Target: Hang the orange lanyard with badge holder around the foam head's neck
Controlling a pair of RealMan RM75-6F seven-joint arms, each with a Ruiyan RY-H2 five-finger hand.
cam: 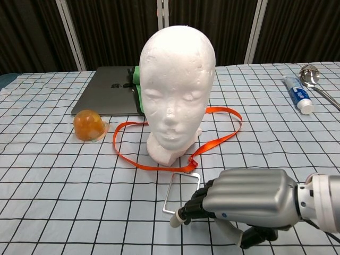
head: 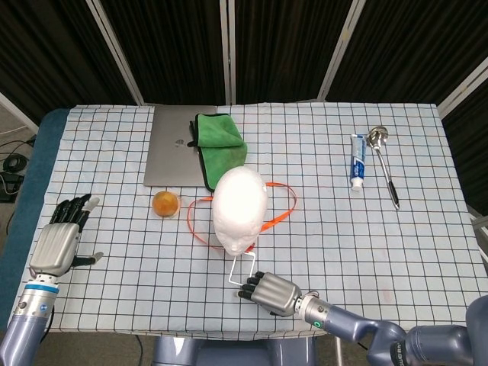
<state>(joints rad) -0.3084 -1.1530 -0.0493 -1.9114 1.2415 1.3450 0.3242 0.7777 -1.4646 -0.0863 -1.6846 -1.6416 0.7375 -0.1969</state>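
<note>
Right hand (cam: 241,202), fingers pinching the lower edge of the clear badge holder (cam: 181,193).
We'd regrip and lift high: orange lanyard (cam: 159,163) lies ringing the foam head (cam: 177,85) base. Left hand (head: 59,240) spread, idle.

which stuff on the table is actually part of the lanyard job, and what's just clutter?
Part of the job:
foam head
orange lanyard, looped round the head's base
badge holder, clear, flat on the cloth
right robot hand, pinching the holder's edge

Clutter:
laptop
green cloth
orange dome
toothpaste tube
spoon
left robot hand, idle
</note>
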